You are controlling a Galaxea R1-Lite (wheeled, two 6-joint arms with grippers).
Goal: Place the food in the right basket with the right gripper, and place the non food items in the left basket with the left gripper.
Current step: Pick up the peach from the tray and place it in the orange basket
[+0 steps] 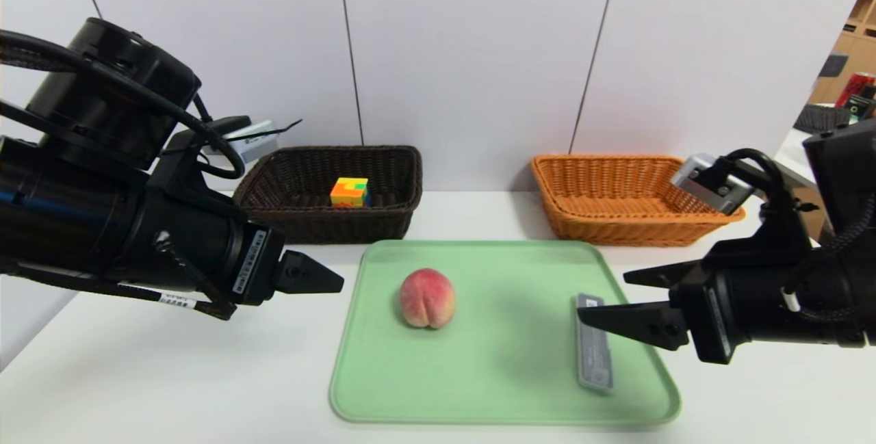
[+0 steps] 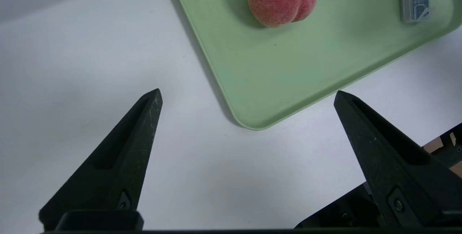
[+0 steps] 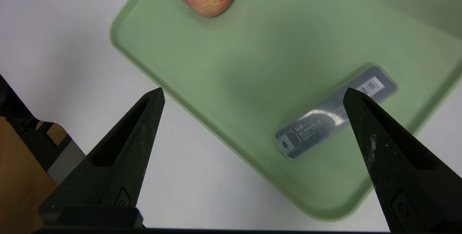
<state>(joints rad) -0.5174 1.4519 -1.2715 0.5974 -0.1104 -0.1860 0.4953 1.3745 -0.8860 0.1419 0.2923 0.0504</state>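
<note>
- My left pincer [image 2: 248,90] stands wide with nothing in it, over the table just outside the tray's left side.
- The cube [image 1: 350,192] sits inside the dark basket [image 1: 321,226], behind the tray, so one non-food item is done.
- The peach [image 1: 428,298] rests on the left half of the tray [image 1: 493,382], held by neither pincer. That is the food, and it is left to do: I judge it a job for my right pincer, with a lift back and across to the orange basket.
- The case [image 1: 594,348] lies flat near the tray's right side, also left to do. It belongs in the dark basket, so my left pincer would need to reach across for it.
- My right pincer [image 3: 254,89] is wide and empty too, above the tray's right side by the case; how high it hangs over the case I can't fairly tell from here.
- The orange basket [image 1: 616,230], behind the tray on the right, has yet to get the peach. By my count, one of three items is placed.
</note>
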